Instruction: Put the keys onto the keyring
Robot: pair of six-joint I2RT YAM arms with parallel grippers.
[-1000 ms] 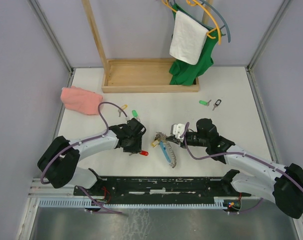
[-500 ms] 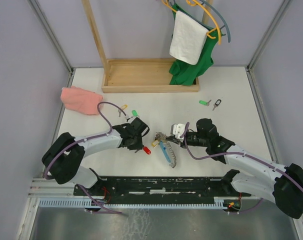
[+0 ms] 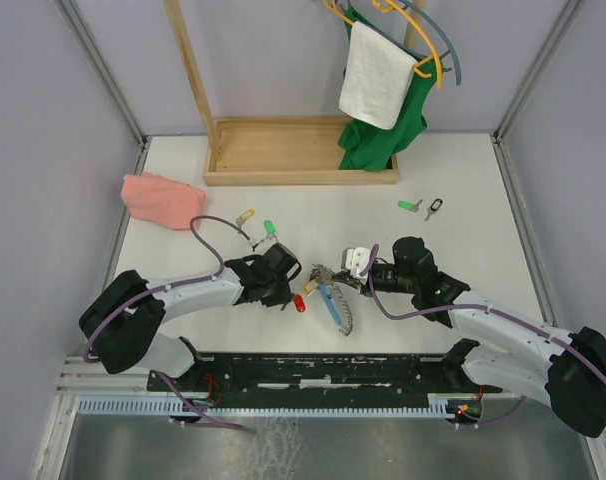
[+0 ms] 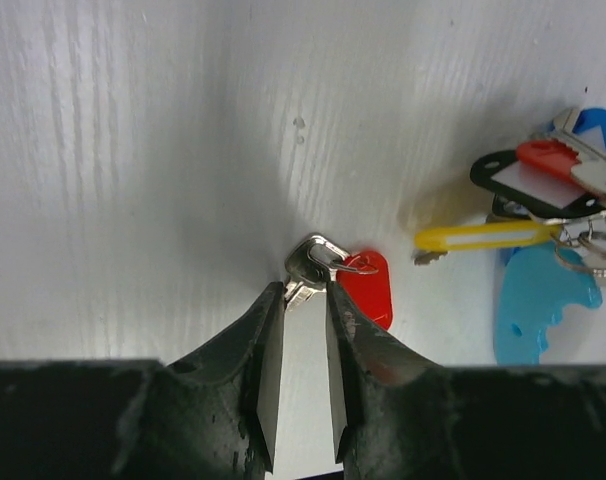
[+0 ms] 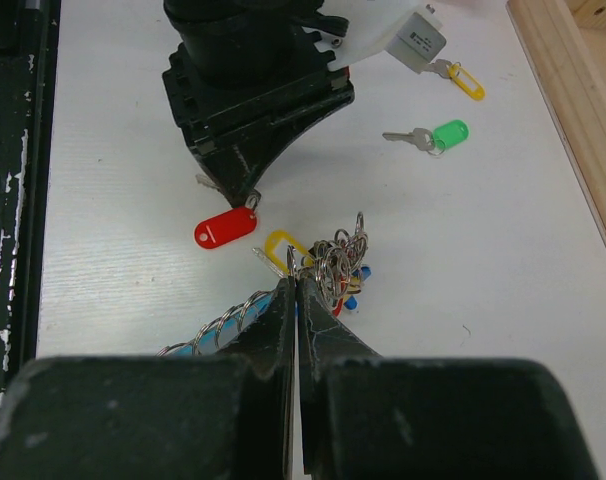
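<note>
Seemingly, the left pincer (image 4: 303,292) straddles the red-tagged key (image 4: 309,266), blade pointing at it; grip unclear.

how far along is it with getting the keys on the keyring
Done: the keyring already carries several tags. In hand: the left tool has its jaws narrow around the red-tag key at its blade, grip unclear; the right tool is shut at the keyring's rings. Left: the red-tag key lies off the ring, and the green-tag key, yellow-tag key and two more keys farther back lie loose.
</note>
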